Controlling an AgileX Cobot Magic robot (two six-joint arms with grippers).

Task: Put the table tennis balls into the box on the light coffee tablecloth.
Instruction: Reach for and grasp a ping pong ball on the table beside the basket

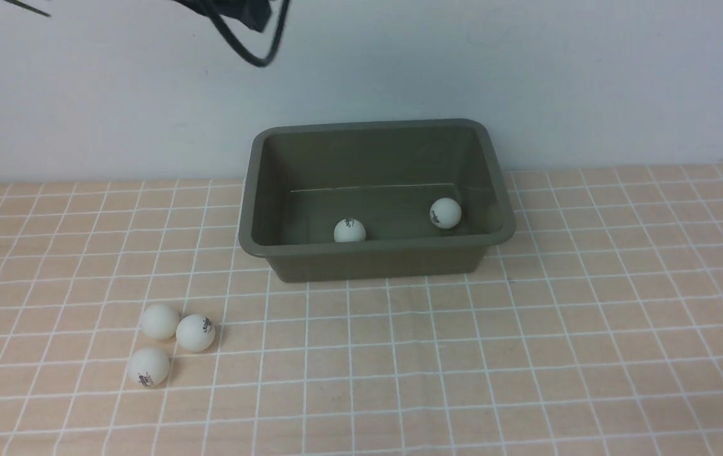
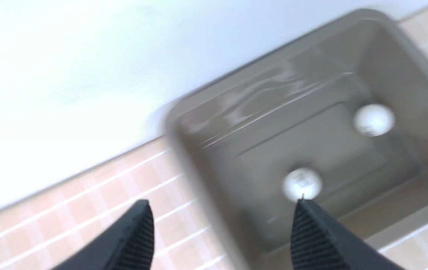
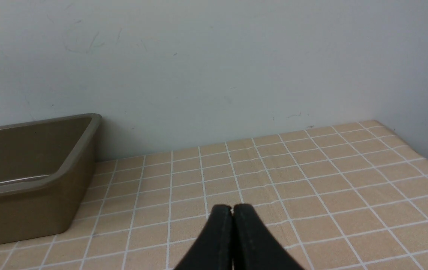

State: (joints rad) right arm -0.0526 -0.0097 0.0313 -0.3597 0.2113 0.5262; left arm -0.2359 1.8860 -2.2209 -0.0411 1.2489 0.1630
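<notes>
The olive-grey box (image 1: 253,190) stands at the back of the light coffee tablecloth (image 1: 526,354), against the wall. Two table tennis balls lie inside it, one near the front wall (image 1: 350,230) and one further right (image 1: 445,213). Three more balls (image 1: 159,321) (image 1: 195,332) (image 1: 149,367) sit together on the cloth at the front left. My left gripper (image 2: 223,204) hangs open and empty high above the box's (image 2: 198,123) left end, with both inner balls (image 2: 302,182) (image 2: 374,119) below it. My right gripper (image 3: 232,207) is shut and empty, low over the cloth right of the box (image 3: 67,176).
A pale wall runs right behind the box. Part of my left arm with a black cable (image 1: 253,38) shows at the top of the front view. The cloth's right edge (image 3: 412,146) lies beyond my right gripper.
</notes>
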